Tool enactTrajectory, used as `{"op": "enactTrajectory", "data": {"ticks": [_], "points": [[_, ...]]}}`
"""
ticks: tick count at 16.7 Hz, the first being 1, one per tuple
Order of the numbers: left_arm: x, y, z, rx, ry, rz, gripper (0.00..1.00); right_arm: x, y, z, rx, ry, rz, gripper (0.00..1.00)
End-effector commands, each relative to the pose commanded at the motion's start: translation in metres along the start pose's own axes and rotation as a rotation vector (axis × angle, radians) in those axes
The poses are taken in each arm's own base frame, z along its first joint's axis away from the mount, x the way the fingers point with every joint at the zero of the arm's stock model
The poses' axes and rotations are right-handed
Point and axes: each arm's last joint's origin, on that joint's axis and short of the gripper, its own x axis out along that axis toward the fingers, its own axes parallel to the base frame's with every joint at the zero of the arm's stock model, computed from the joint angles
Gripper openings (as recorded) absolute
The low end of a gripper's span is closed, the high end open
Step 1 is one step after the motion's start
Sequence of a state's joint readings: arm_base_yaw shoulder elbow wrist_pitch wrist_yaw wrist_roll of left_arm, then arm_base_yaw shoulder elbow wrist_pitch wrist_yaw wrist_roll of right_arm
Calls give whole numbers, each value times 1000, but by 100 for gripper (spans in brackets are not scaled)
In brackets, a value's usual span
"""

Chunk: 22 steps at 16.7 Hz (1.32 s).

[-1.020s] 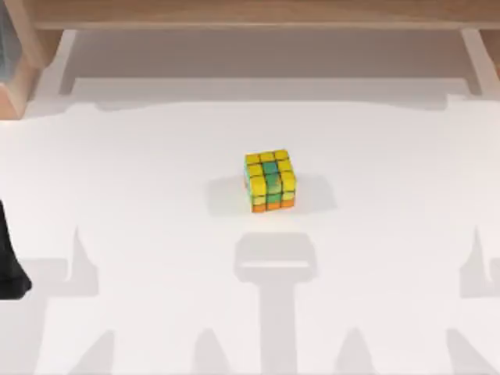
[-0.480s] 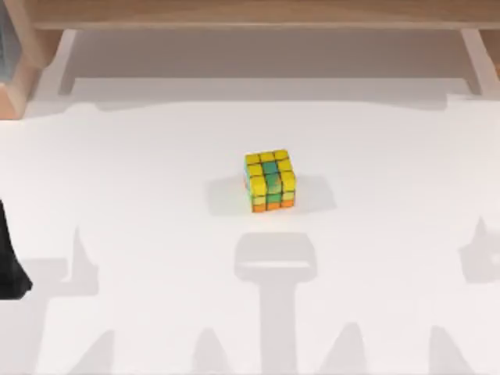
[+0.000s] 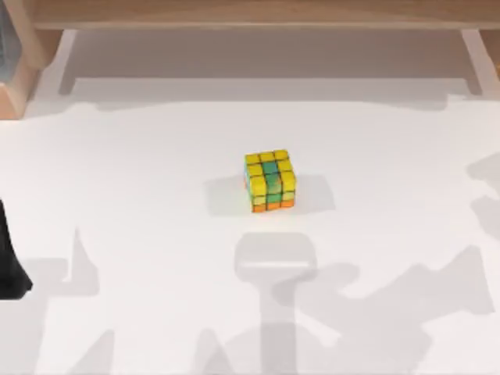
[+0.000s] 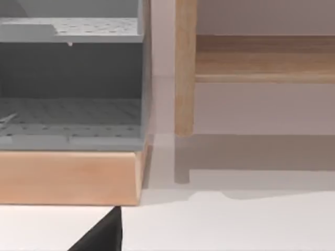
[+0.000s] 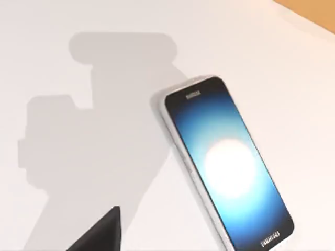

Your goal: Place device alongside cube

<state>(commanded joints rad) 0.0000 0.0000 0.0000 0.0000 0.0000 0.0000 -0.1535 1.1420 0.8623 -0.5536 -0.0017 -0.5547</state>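
Observation:
The cube (image 3: 270,180), mostly yellow with green and orange tiles, stands upright at the middle of the white table (image 3: 141,180). In the right wrist view the device (image 5: 226,162), a flat phone with a glossy blue-grey screen and pale edge, lies face up on the white surface below the right wrist, apart from anything else. A dark piece of my right arm's hand (image 5: 99,234) shows at that picture's edge, short of the device. My left arm (image 3: 9,266) stays parked at the table's left edge.
A wooden shelf frame (image 3: 258,16) runs along the back of the table. In the left wrist view a grey perforated rack on a wooden base (image 4: 70,175) and a wooden post (image 4: 185,68) stand at the back left. Arm shadows lie over the table's front right.
The cube has not moved. Large arm shadows have swept in over the front right of the table in the top view. The left arm is still.

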Motion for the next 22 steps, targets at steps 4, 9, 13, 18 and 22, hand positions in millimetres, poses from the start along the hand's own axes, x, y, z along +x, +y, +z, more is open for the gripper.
{"op": "enactTrajectory", "data": {"ticks": [4,9,13,18,22], "points": [[0,0,0,0,0,0,100,76,-34,24,-146,290,189,100],[0,0,0,0,0,0,100,158,-64,27,-277,479,389,100],[0,0,0,0,0,0,100,198,-76,21,-334,539,481,100],[0,0,0,0,0,0,100,206,-78,19,-344,549,499,100],[0,0,0,0,0,0,100,210,-75,16,-344,550,500,100]]}}
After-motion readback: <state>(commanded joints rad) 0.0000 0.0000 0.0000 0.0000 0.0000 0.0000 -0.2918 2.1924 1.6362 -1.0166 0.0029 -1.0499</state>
